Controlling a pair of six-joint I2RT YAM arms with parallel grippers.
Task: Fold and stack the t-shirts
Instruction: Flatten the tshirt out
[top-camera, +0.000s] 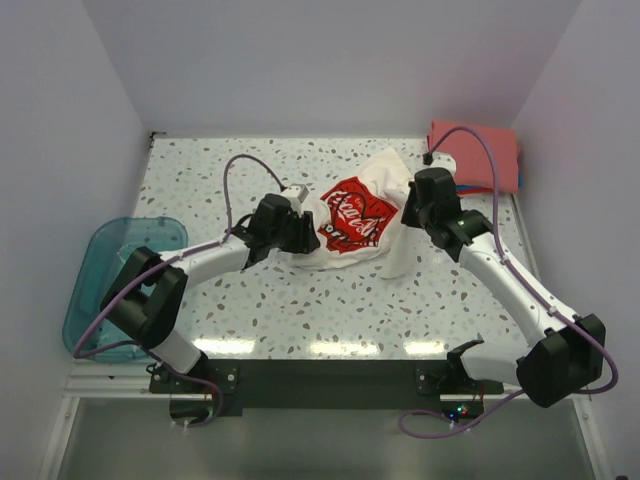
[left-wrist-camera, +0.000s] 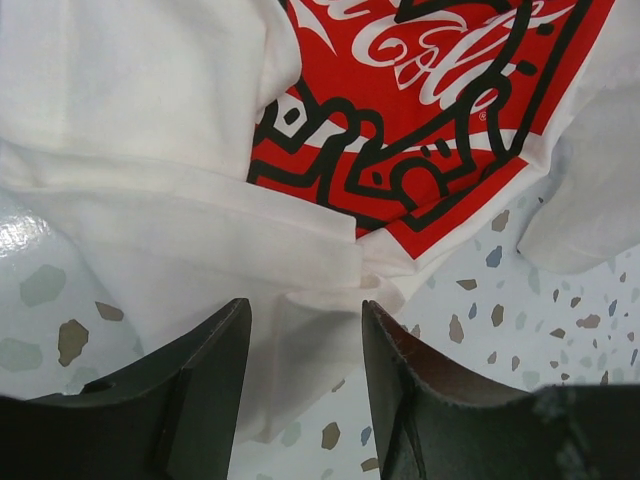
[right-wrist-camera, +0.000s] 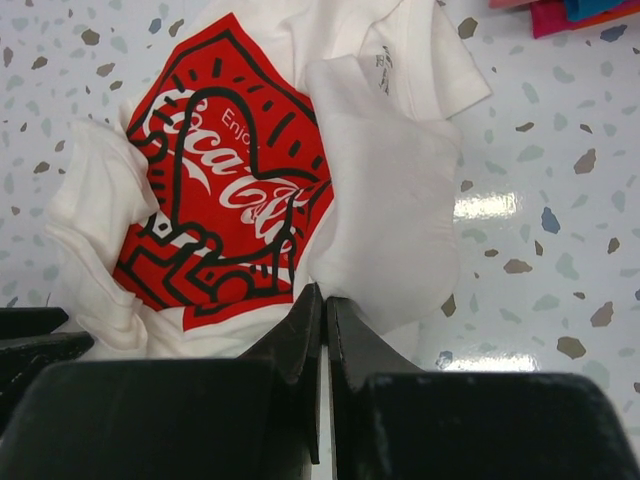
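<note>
The cream-white t-shirt (top-camera: 352, 222) with a red-and-white chest print lies crumpled mid-table. My left gripper (top-camera: 300, 226) is at its left edge and open. In the left wrist view the left gripper (left-wrist-camera: 305, 312) straddles a white fold (left-wrist-camera: 300, 300) without closing on it. My right gripper (top-camera: 408, 208) is at the shirt's right side. In the right wrist view the right gripper (right-wrist-camera: 322, 292) is shut, pinching a bunched white fold (right-wrist-camera: 385, 210) at its tips. A folded coral-red t-shirt (top-camera: 478, 150) lies at the far right corner, with a blue edge (right-wrist-camera: 592, 8) showing beside the red (right-wrist-camera: 550, 18).
A translucent teal plastic tub (top-camera: 108, 282) sits off the table's left edge beside the left arm. White walls close in the back and both sides. The speckled tabletop (top-camera: 330, 310) lies bare between the shirt and the arm bases.
</note>
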